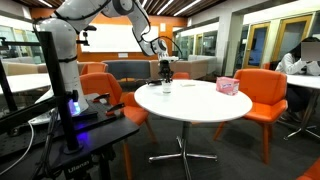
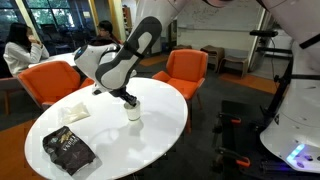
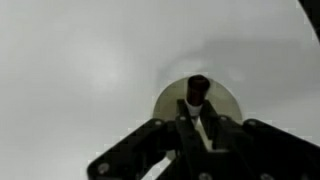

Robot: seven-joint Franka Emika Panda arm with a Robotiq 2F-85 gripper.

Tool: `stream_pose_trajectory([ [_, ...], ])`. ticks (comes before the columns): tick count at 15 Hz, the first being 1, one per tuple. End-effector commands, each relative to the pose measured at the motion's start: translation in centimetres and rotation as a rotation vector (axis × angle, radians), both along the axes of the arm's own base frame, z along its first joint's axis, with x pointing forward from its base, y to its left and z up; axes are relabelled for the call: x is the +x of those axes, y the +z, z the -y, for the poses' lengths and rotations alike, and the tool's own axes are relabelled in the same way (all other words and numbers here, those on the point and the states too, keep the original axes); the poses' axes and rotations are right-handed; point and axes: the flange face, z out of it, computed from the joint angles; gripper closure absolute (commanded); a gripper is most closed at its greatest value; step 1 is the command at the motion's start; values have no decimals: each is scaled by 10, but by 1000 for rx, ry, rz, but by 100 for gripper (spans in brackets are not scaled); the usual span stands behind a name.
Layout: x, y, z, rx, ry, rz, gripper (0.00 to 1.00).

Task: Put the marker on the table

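Observation:
The round white table [image 1: 200, 102] [image 2: 160, 125] carries a small white cup [image 1: 166, 87] [image 2: 133, 113]. My gripper [image 1: 166, 73] [image 2: 129, 101] hangs straight over the cup in both exterior views. In the wrist view the gripper [image 3: 196, 112] is shut on the marker [image 3: 198, 90], which has a dark tip and a white body. The marker points down into the round cup opening [image 3: 226, 98]. The table top [image 3: 80, 70] fills the rest of that view.
A pink box [image 1: 227, 86] sits near the table's edge. A black snack bag [image 2: 68, 150] and a white napkin [image 2: 75, 112] lie on the table. Orange chairs [image 1: 266, 95] [image 2: 185, 68] ring it. The black robot stand [image 1: 80, 140] is close by.

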Motion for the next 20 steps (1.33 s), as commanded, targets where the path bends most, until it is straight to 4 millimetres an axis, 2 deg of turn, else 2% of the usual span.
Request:
stream_pose_trajectory([
  [1, -9, 34, -6, -26, 32, -15, 95],
  [5, -20, 80, -7, -43, 55, 4, 95],
  [7, -26, 103, 5, -46, 34, 34, 95],
  [9, -23, 120, 34, 18, -90, 121, 95],
  [11, -19, 126, 69, 60, -182, 169, 95],
  [15, -2, 104, 139, 176, -339, 281, 95],
  [17, 9, 83, 162, 231, -388, 370, 95],
  [20, 17, 41, 187, 325, -445, 441, 95],
])
